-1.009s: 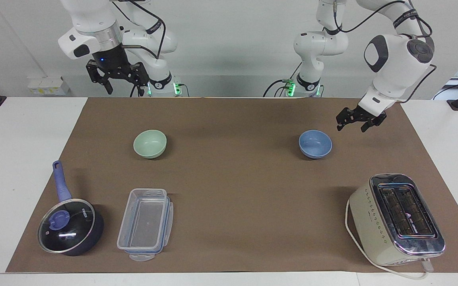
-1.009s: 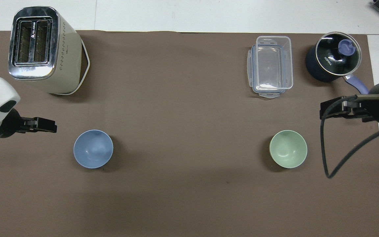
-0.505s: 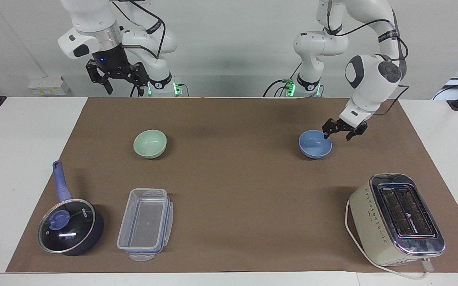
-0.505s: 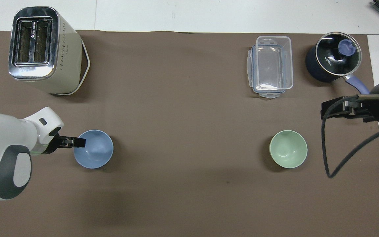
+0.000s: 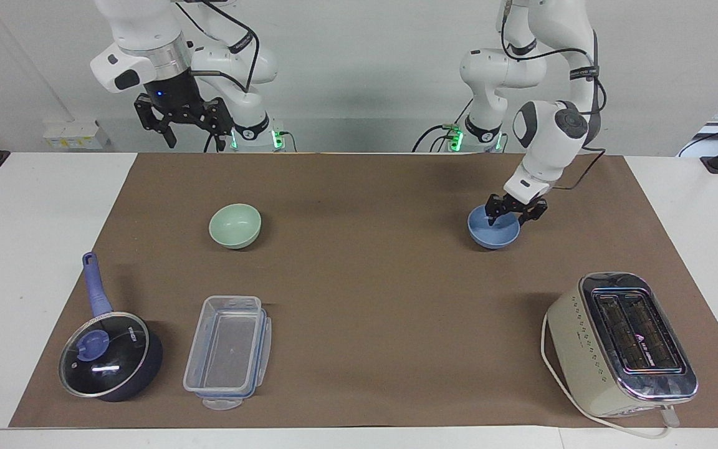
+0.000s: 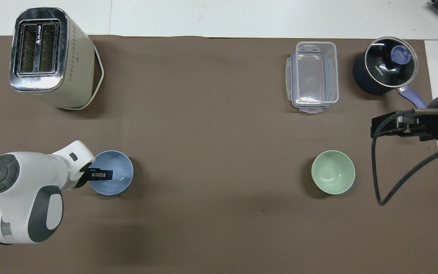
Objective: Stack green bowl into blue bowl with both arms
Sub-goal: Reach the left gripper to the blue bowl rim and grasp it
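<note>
The left gripper [image 5: 508, 216] is down at the small glossy periwinkle-blue bowl [image 5: 493, 234], at the part of its rim that is toward the left arm's end of the table. One finger seems to be inside the bowl and the other outside, so the rim is between them. I cannot tell if the fingers already press the rim or stand a little apart from it. The blue bowl stands on the brown table mat [image 5: 371, 280], toward the left arm's end.

The small pale mint-green bowl [image 5: 235, 226] stands upright on the mat, well apart from the blue bowl, toward the right arm's end. Nothing touches it.

The right gripper [image 5: 186, 126] waits high in the air with its fingers spread apart, holding nothing.
</note>
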